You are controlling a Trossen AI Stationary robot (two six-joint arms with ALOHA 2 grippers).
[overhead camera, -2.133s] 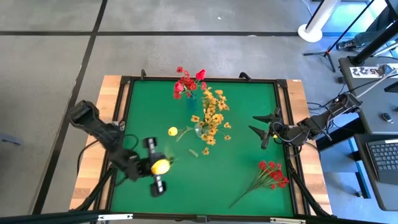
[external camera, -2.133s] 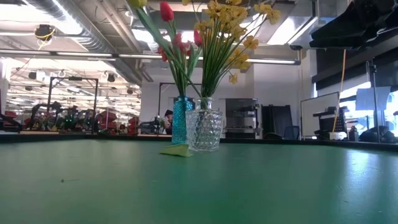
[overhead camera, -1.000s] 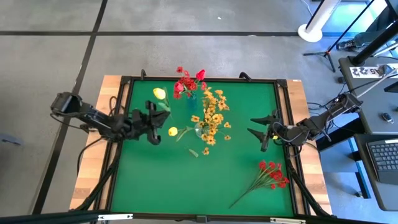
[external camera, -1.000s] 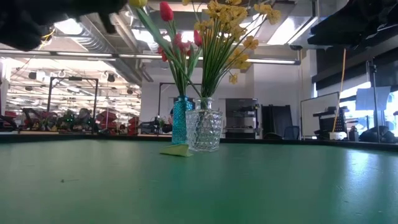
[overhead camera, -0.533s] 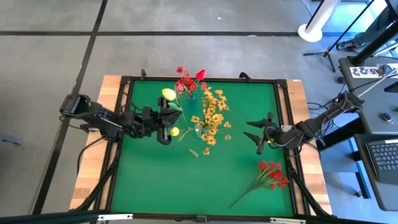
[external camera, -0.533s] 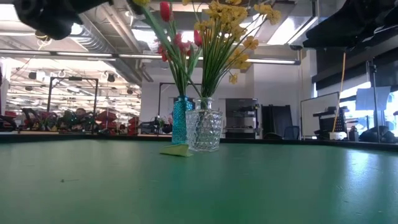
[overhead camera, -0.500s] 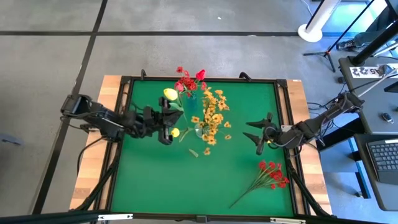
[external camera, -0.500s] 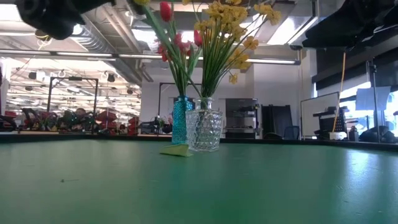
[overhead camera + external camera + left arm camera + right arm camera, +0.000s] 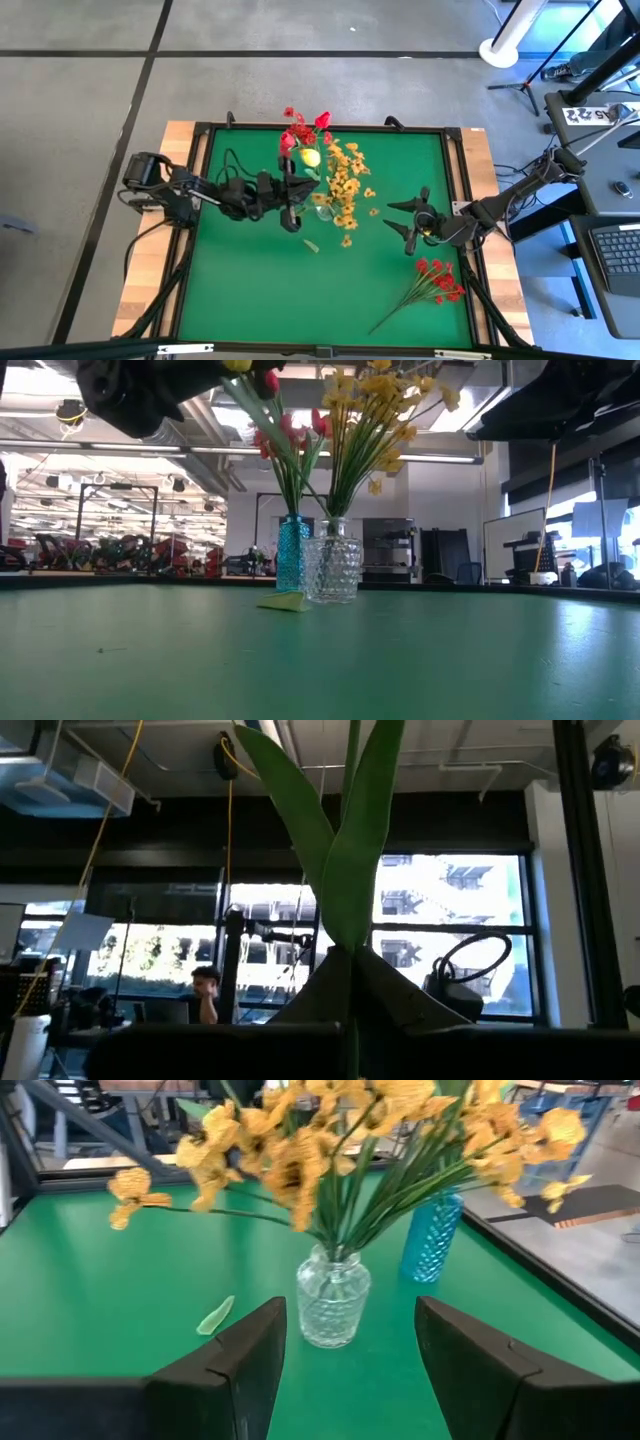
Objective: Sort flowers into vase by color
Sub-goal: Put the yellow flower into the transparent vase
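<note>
My left gripper (image 9: pixel 292 203) is shut on a flower with a yellow bud (image 9: pixel 311 157) and holds it up beside the two vases. Another yellow bud (image 9: pixel 237 365) shows at the top of the low view. The blue vase (image 9: pixel 292 555) holds red blooms (image 9: pixel 300 130). The clear glass vase (image 9: pixel 333 566) holds yellow-orange sprigs (image 9: pixel 346 185). Both vases stand on the green mat. A red sprig (image 9: pixel 436 280) lies flat near the right near corner. My right gripper (image 9: pixel 398 226) is open, right of the clear vase (image 9: pixel 333 1300) and facing it. My left gripper pinches the yellow flower's thin green stem (image 9: pixel 350 982) between its two fingers, low on the stem below the leaves (image 9: pixel 352 870). The flower is lifted clear of the mat and stands roughly upright above the fingers, with the bud on top.
A loose green leaf (image 9: pixel 312 245) lies on the mat just near of the clear vase. A raised black frame (image 9: pixel 455 140) borders the green mat. A person sits far off in the room behind (image 9: pixel 205 992).
My left gripper has carried the yellow-bud flower from above the left near part of the mat toward the right and far side, up to the vases. My right gripper has moved left toward the clear vase. The yellow-orange sprigs have swayed a little to the right.
</note>
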